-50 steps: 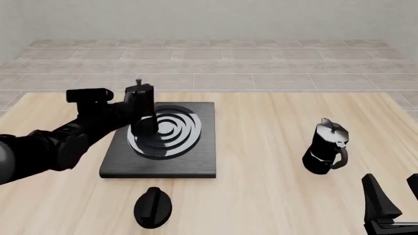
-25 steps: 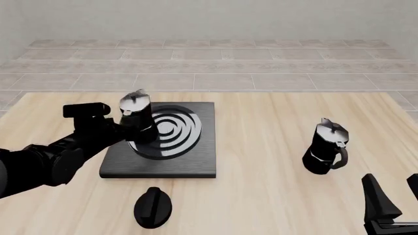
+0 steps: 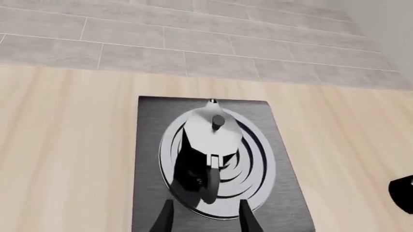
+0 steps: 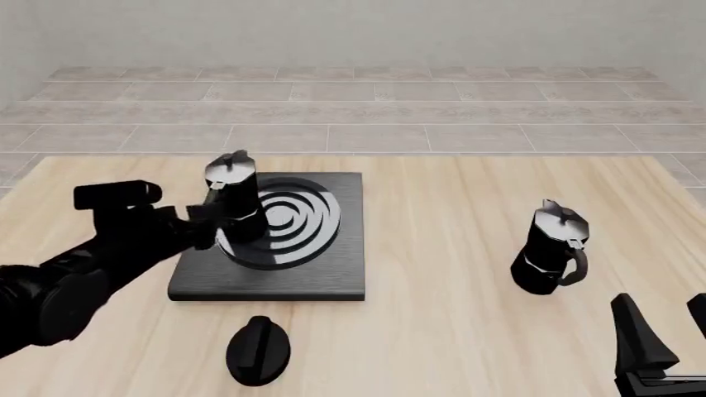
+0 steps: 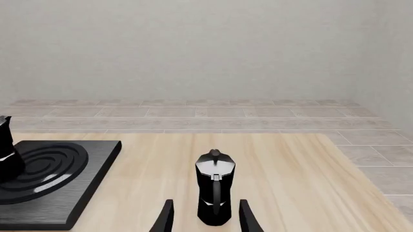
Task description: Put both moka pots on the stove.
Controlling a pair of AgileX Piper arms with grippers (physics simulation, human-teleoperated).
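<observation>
One moka pot (image 4: 233, 201) stands upright on the left part of the stove's (image 4: 331, 277) ringed burner. In the left wrist view this moka pot (image 3: 210, 140) is just ahead of my left gripper (image 3: 205, 220), handle toward the open fingers, which hold nothing. From the front, the left gripper (image 4: 203, 218) sits just left of the pot. The other moka pot (image 4: 551, 248) stands on the table at the right, handle toward me. My right gripper (image 4: 667, 331) is open at the near right edge; in its wrist view that pot (image 5: 215, 188) stands a little ahead of the right gripper (image 5: 205, 220).
A black oval knob (image 4: 259, 350) lies on the table in front of the stove, and the right pot shows at the edge of the left wrist view. The stove (image 5: 58, 188) lies to the left of the right pot. A tiled floor lies beyond the table's far edge.
My left gripper has let go of the first moka pot, which now stands on the burner, and the arm has drawn back to the left. The right arm has not moved.
</observation>
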